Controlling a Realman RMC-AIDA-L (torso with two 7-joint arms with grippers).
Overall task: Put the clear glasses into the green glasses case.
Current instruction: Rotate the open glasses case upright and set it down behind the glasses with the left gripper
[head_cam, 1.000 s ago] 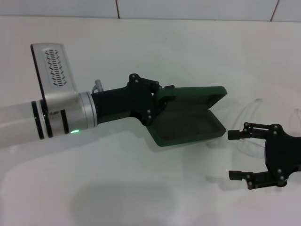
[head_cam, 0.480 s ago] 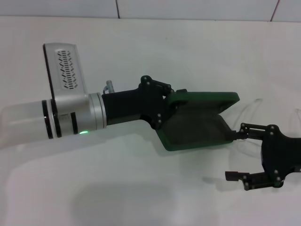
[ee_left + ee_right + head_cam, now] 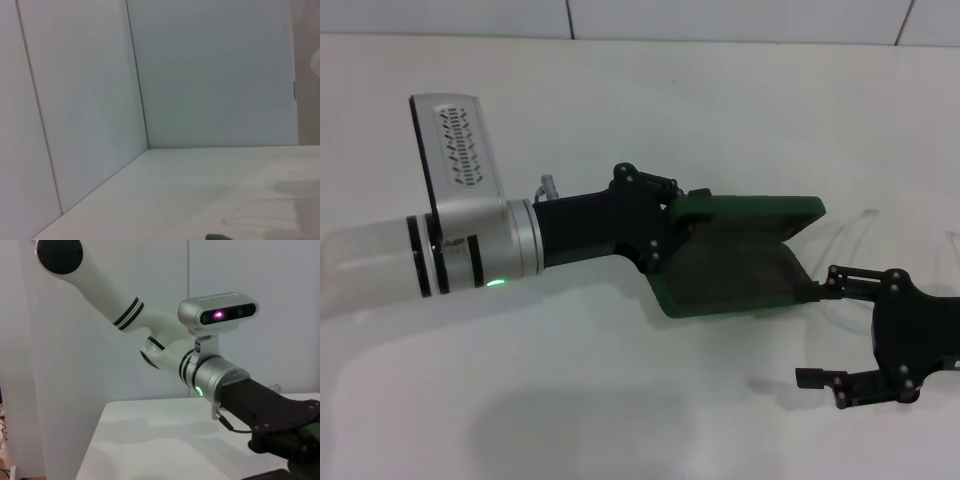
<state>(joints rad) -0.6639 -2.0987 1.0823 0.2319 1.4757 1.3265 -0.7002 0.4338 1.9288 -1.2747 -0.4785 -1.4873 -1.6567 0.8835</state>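
Since a second ago your left arm has carried the green glasses case [image 3: 735,255] toward the right, and the right gripper [image 3: 815,333] has dropped slightly lower in the head view; in the last half second almost nothing has changed.

The case is open, lid raised behind the dark tray, its left end clamped by the left gripper [image 3: 662,235], fingers closed on it. The tray's right edge sits just beside the right gripper's upper finger [image 3: 845,279].

The clear glasses [image 3: 850,240] lie on the white table [image 3: 620,400] to the right of the case, near the right gripper. You only get faint outlines of a lens and an arm, so whether they touch the case is not readable.

The right gripper is spread wide, holding nothing, low at the right edge of the head view.

The right wrist view shows the left arm [image 3: 165,340] and its wrist camera [image 3: 220,312]. The left wrist view shows wall, tabletop, a faint outline of the glasses and a dark tip at the bottom edge.
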